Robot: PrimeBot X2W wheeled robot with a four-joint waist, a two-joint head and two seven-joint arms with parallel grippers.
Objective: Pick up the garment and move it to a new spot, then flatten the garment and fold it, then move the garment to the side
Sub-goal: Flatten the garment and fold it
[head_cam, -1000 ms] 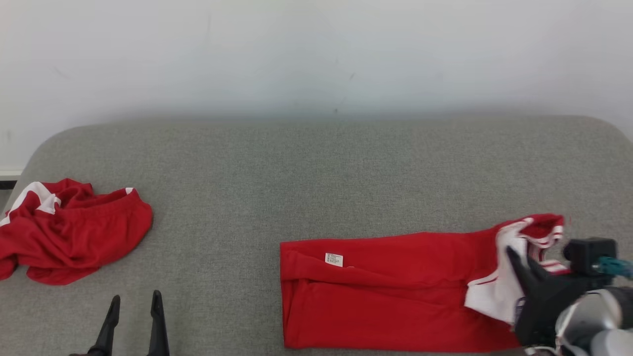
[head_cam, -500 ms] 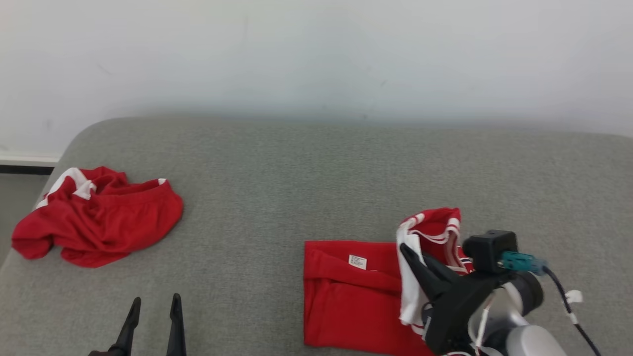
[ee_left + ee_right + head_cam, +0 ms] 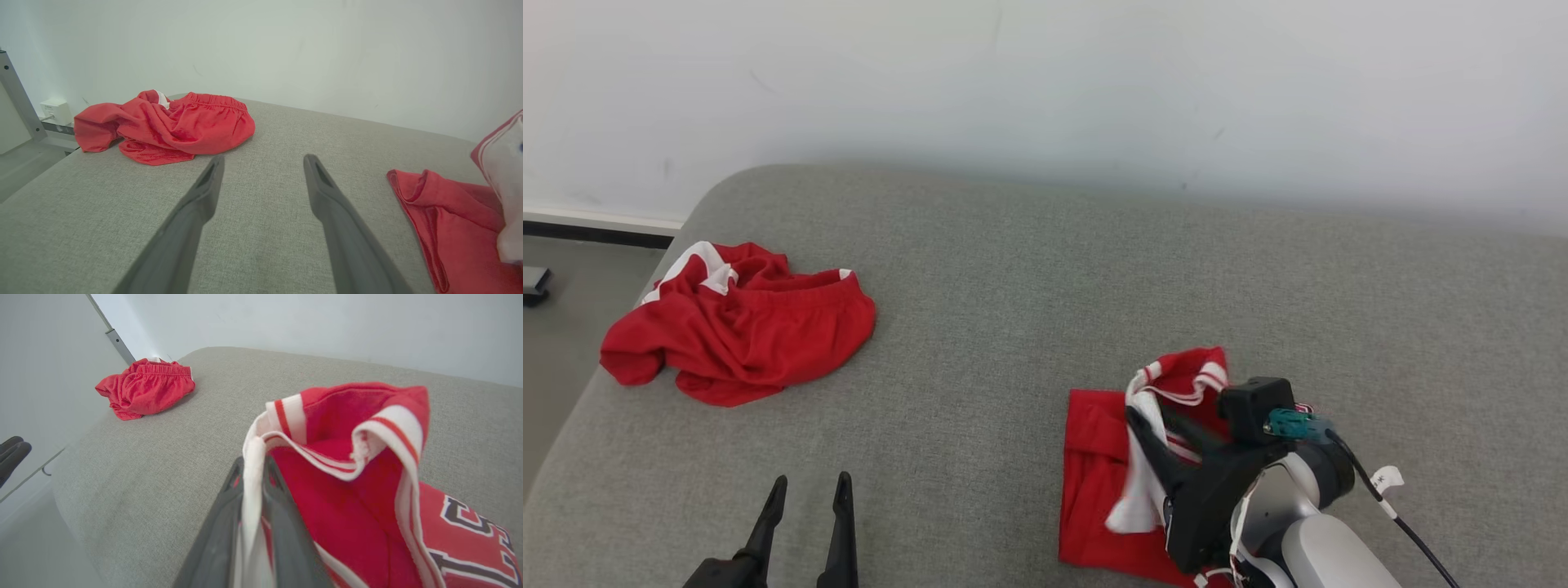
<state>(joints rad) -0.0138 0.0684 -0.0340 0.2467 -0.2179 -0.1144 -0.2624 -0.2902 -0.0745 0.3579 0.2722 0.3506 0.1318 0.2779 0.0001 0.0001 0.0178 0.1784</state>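
The garment (image 3: 1086,482) lies toward 5 o'clock in the head view, on the near part of the grey padded surface (image 3: 1013,294). Its red body rests flat in a partly folded stack. The neck end with its striped trim (image 3: 392,428) stands lifted off the pile, arched over toward 9 o'clock.

The right gripper (image 3: 1150,415) has its jaws pressed together on a thin white edge of that end. In the right wrist view the cloth runs straight down between the two dark fingers (image 3: 222,522). The left gripper (image 3: 810,483) hovers at 7 o'clock, jaws spread wide with nothing between them, well apart from the garment. A crumpled pair of red shorts (image 3: 743,343) sits at 10 o'clock, also well apart.

The fold looks to be midway, and the hold is the weak point. Only a narrow hem is pinched, so the slick jersey could slip out before the neck end reaches the far edge of the stack and drop short in a heap. Nothing pins the lower layers, so drag from the lifted part could pull the stack toward 9 o'clock and spoil its straight left edge. The raised cloth is bunched rather than spread, so it may land creased or twisted, with the lettering (image 3: 470,522) rolled under. Letting go too high would let the neck end flop back toward 3 o'clock.
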